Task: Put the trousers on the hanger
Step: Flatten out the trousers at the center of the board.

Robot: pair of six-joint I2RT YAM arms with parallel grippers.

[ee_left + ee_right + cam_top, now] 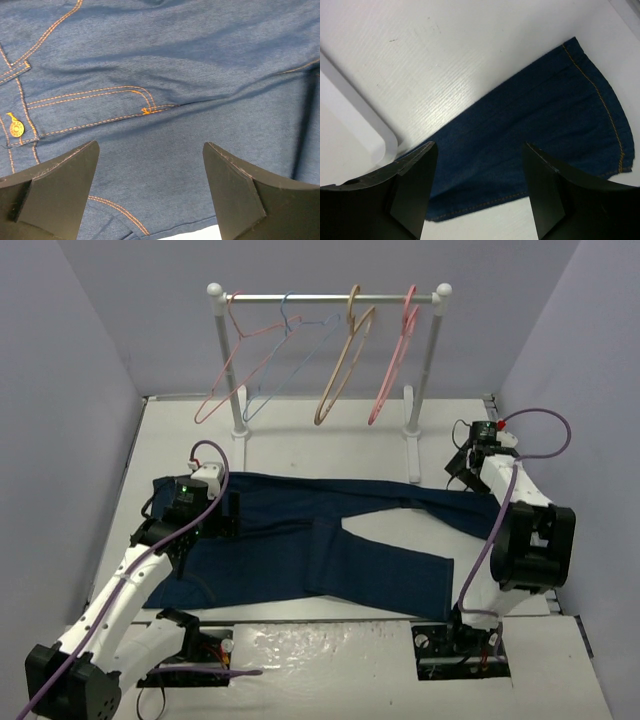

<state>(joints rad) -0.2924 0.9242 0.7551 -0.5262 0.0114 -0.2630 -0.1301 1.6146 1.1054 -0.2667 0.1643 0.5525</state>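
Nothing of the task looks done yet. The trousers (330, 540) lie spread flat on the surface (300, 445), waist to the left and legs running right, well apart from the hanger (343, 375). Nearest, the left arm (115, 595) hovers over the waist end; the left jaws stand spread wide above the pocket stitching (145, 110), pinching nothing. Farther back, the right arm (525, 530) reaches down near the hem (600, 100) of the far leg; the right jaws are likewise apart, with cloth below them but none caught between them. Beyond, the tan hanger hangs on the rail (330, 297) among thinner hangers (390, 370). By my judgement everything is left: gripping the cloth, bringing cloth and hanger together, and draping the legs over the bar.
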